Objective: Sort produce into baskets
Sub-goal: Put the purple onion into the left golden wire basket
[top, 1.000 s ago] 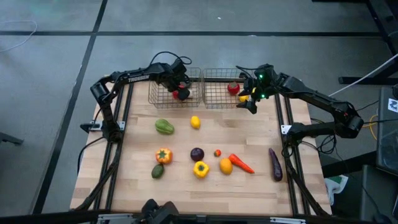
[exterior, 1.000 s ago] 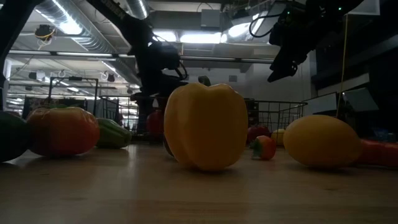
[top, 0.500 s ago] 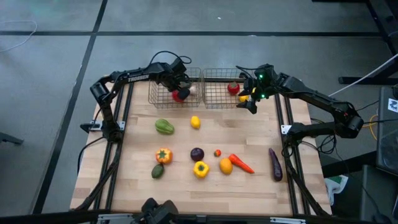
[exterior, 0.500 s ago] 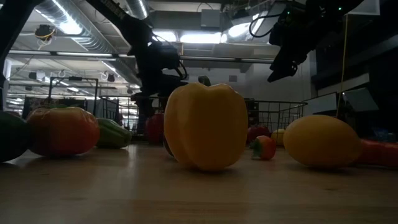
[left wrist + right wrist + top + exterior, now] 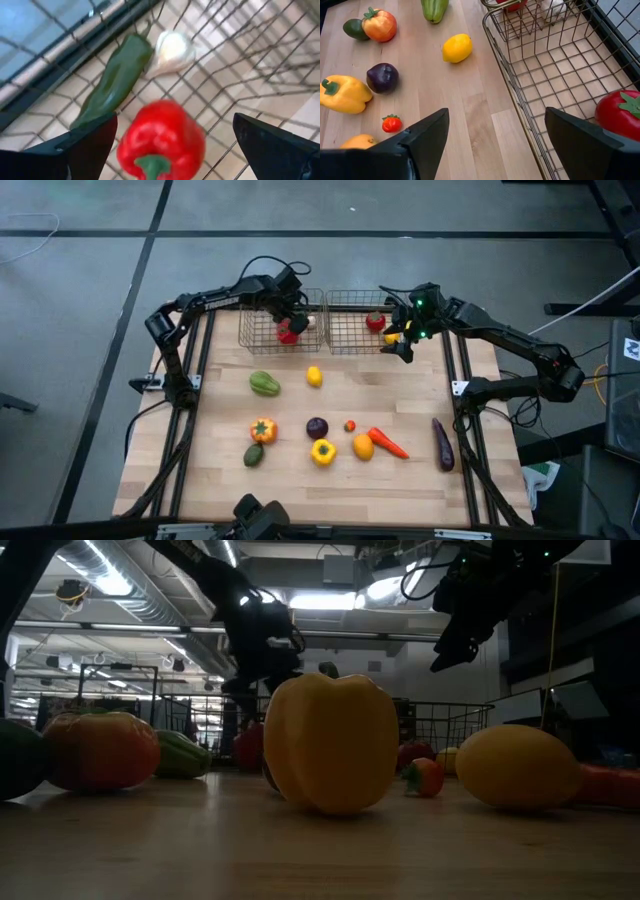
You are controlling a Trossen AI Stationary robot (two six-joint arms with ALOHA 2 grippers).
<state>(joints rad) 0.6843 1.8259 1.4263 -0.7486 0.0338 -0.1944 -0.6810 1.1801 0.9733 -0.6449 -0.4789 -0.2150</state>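
My left gripper (image 5: 290,313) hangs open over the left wire basket (image 5: 250,332) at the table's far edge. In the left wrist view its fingers stand wide on either side of a red pepper (image 5: 162,137) without touching it. The pepper lies on the basket floor (image 5: 289,333), next to a white garlic (image 5: 172,50) and a long dark green pepper (image 5: 112,82). My right gripper (image 5: 402,345) is open and empty above the near right corner of the right basket (image 5: 530,65), which holds a red tomato (image 5: 620,115).
Loose on the table: green pepper (image 5: 264,384), lemon (image 5: 314,376), orange-red pepper (image 5: 262,429), avocado (image 5: 253,455), purple onion (image 5: 317,427), small tomato (image 5: 350,425), yellow pepper (image 5: 322,451), orange (image 5: 363,446), carrot (image 5: 388,443), eggplant (image 5: 442,444). The baskets stand side by side.
My left gripper has drawn up and toward the table's far edge, away from the red pepper. The pepper stays in the left basket, and the garlic beside it has come into sight. My right arm has kept still.
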